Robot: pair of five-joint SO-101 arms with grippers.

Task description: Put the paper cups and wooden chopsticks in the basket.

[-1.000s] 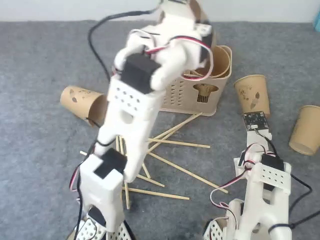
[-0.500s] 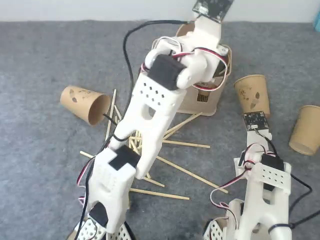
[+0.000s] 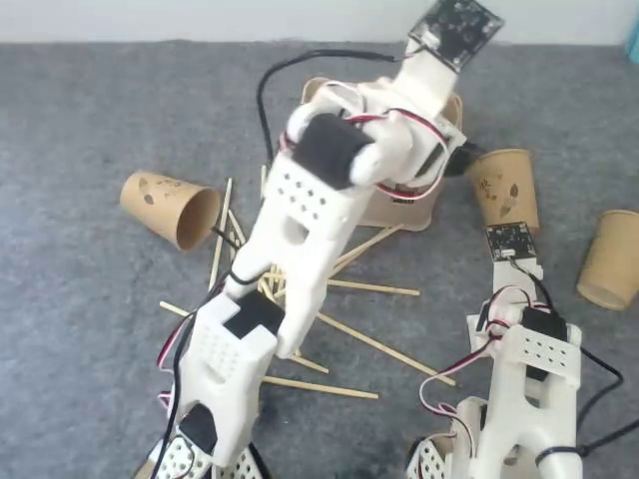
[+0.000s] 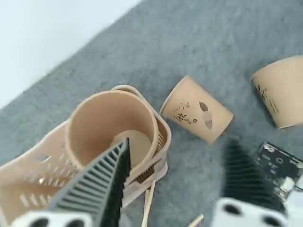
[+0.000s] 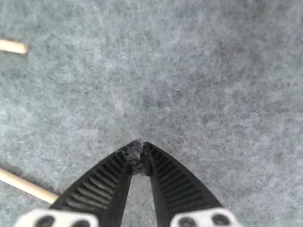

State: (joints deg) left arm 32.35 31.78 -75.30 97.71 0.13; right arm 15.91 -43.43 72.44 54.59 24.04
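The task is in an early part, as I judge it. Two paper cups (image 4: 111, 120), one nested in the other, stand inside the basket (image 4: 28, 182), mouth up, at the end of the basket nearest the two cups on the right. Your left tool (image 4: 179, 146) hangs over this end with its jaws spread wide, and nothing is between them.

Three cups are left on the grey tabletop (image 3: 80, 120). One cup (image 3: 170, 208) lies on its side well to the left of the basket, with its mouth toward the chopsticks. A second cup (image 3: 504, 188) is just beside the basket on the right. A third cup (image 3: 611, 257) is farther right, near the edge of the high view. The wooden chopsticks (image 3: 369, 287) lie scattered and crossed over one another in front of the basket, partly under the left arm, so all of them wait for you.

The cups are plain brown paper with a small dark leaf print, and they look light and easy to crush. The chopsticks are thin, pale and flat on the tabletop.

Your right tool (image 5: 140, 153) is clenched on nothing, low over bare tabletop.
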